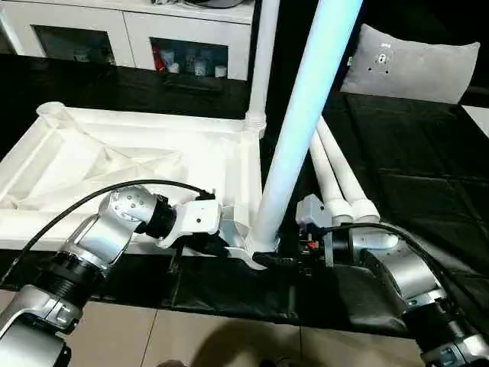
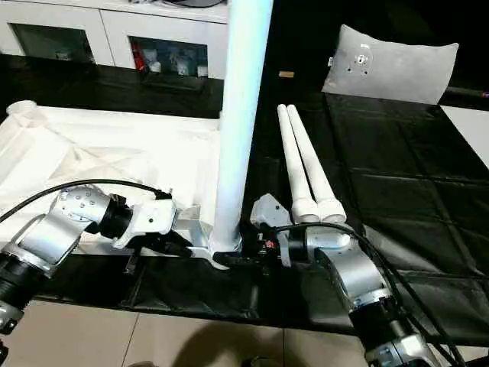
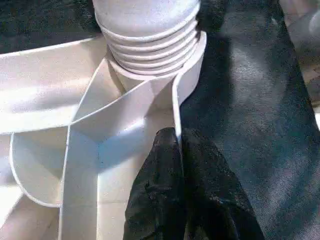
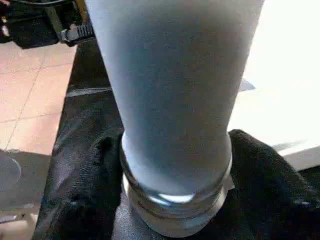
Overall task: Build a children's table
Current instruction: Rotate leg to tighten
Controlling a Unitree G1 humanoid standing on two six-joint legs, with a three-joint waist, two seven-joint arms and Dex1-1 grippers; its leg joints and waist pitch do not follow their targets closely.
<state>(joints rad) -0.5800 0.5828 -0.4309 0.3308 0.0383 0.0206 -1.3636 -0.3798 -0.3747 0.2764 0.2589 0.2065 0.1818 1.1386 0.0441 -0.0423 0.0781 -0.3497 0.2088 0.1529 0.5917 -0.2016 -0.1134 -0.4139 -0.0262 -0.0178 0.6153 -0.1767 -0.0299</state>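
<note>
While the white plastic rectangular table top (image 1: 130, 164) lies ribbed side up on the black cloth (image 2: 397, 199), a long white tapered tube leg (image 1: 302, 122) stands upright in its near corner socket (image 3: 150, 65), its long axis vertical, directly between the two grippers. The right gripper (image 4: 172, 172) straddles the leg's base, a black finger on either side, nearer than the left gripper (image 3: 181, 195), which is pinched shut on the socket's thin rib. A far socket holds another leg (image 1: 261, 61); two spare legs (image 2: 309, 172) lie flat just right.
</note>
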